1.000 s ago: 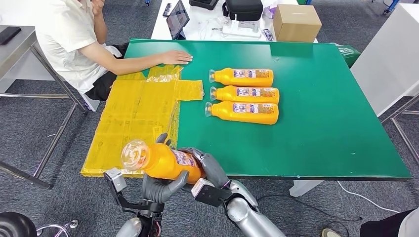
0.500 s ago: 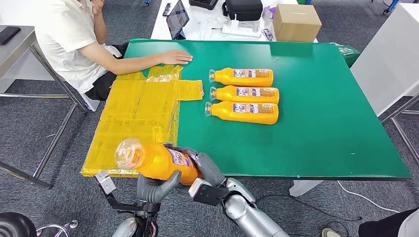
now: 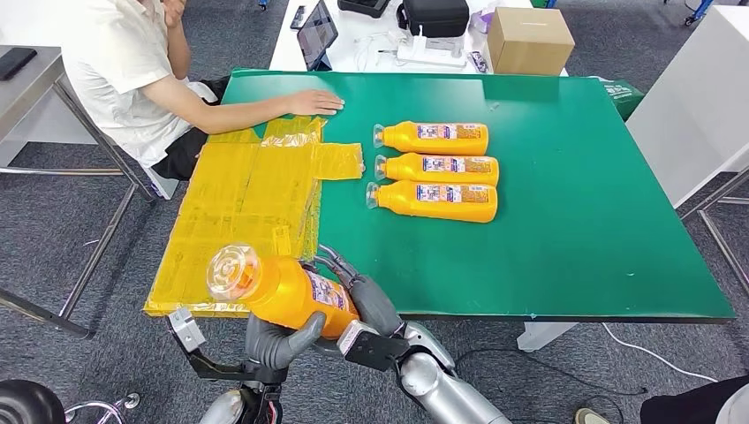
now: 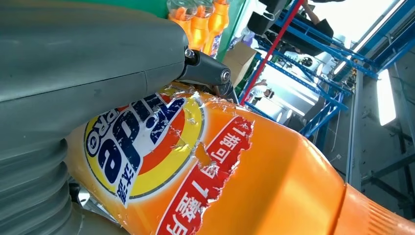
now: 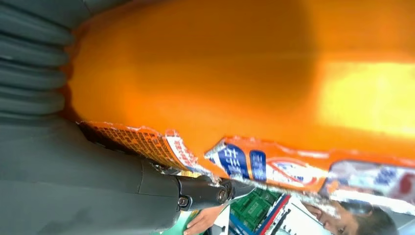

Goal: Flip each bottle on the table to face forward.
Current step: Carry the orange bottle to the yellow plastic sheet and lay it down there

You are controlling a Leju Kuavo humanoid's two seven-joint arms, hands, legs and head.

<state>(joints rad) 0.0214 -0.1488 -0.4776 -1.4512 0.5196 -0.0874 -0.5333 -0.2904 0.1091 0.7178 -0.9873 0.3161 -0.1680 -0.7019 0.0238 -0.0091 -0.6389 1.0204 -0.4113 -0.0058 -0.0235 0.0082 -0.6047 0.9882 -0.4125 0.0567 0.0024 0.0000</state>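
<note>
Held: orange detergent bottle (image 3: 287, 290) gripped by left hand (image 3: 281, 338), right hand (image 3: 366, 305) letting go, off the green table (image 3: 601, 221) near its front-left corner | Progress: three bottles (image 3: 435, 167) lie mid-table, apparently done; this one left.

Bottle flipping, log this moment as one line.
held bottle: off table | left hand: gripping | right hand: letting go | three bottles: lying on table

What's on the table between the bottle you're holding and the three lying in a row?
Head view: bare green table between the held bottle and the nearest of the three bottles. The yellow sheet lies off to the side.
</note>
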